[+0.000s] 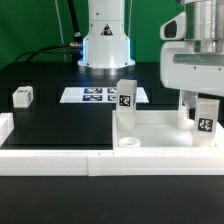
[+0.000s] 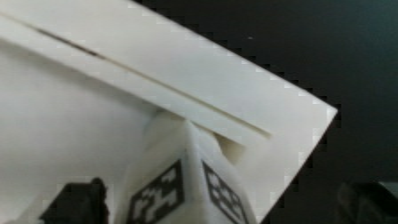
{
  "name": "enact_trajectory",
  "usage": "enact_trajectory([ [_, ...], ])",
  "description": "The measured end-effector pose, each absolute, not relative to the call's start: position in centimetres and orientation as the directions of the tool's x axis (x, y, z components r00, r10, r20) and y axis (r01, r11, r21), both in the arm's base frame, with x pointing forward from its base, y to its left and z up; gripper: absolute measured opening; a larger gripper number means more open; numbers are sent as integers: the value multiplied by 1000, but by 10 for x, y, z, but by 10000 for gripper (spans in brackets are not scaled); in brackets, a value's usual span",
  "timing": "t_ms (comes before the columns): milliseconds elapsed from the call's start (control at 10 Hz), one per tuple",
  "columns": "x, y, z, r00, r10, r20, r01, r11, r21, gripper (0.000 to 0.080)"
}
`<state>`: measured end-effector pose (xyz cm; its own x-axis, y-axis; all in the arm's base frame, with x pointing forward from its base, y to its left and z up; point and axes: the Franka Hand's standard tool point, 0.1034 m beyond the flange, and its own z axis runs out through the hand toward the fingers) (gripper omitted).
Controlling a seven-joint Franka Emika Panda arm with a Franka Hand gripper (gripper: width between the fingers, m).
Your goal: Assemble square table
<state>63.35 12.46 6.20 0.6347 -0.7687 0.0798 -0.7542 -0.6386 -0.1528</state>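
Our open claw point(image 1: 205, 112) is around a leg point(image 1: 206, 117) upright on the slab point(image 1: 150, 131) at the exterior view's right, near the border wall. Next, we judge, it must seat in a corner; another leg point(image 1: 127, 100) already stands at the slab's left edge.

A: What's behind the bench?

B: A green wall point(image 1: 35, 22) from ten to two o'clock, with dark cables hanging down near twelve.

A: And the surface?

B: A black table point(image 1: 55, 125), evenly lit. The marker board point(image 1: 95, 95) lies flat just above centre. A low white border wall point(image 1: 60, 160) runs along six o'clock.
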Motion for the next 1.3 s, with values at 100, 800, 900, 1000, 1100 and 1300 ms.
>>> enact_trajectory([
  [100, 636, 120, 64, 790, -603, 111, -590, -797, -132, 649],
  [800, 635, 112, 62, 746, -661, 83, -649, -749, -134, 297],
  [900, 635, 111, 62, 703, -708, 74, -696, -705, -137, 297],
  [1000, 633, 109, 62, 583, -812, 30, -804, -581, -128, 297],
  [1100, 630, 112, 62, 462, -887, -12, -883, -458, -102, 295],
  [1300, 632, 110, 62, 180, -980, -87, -983, -175, -56, 294],
])
